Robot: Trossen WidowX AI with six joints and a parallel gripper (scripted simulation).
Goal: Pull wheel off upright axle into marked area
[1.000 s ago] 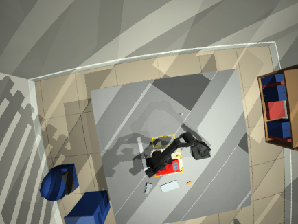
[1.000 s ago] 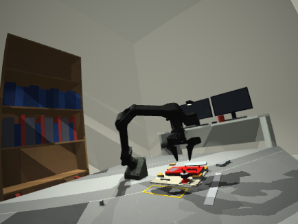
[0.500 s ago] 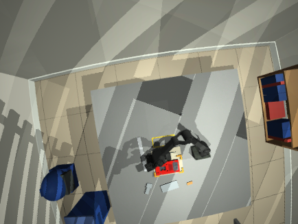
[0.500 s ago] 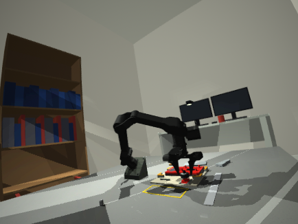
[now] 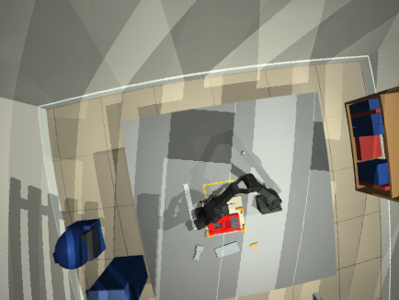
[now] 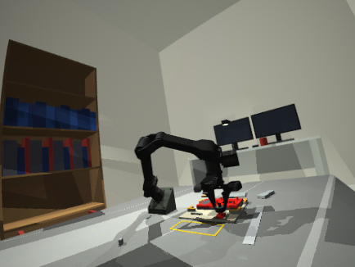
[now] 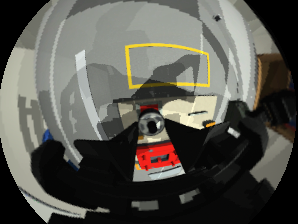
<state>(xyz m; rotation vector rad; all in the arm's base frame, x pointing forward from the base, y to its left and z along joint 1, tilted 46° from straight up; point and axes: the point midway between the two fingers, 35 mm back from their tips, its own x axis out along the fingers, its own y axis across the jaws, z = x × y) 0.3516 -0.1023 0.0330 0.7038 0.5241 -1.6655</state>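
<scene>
The grey table [image 5: 285,193] carries a board [image 5: 232,209] at centre, a yellow outline [image 5: 216,185] at its 11 o'clock.
</scene>
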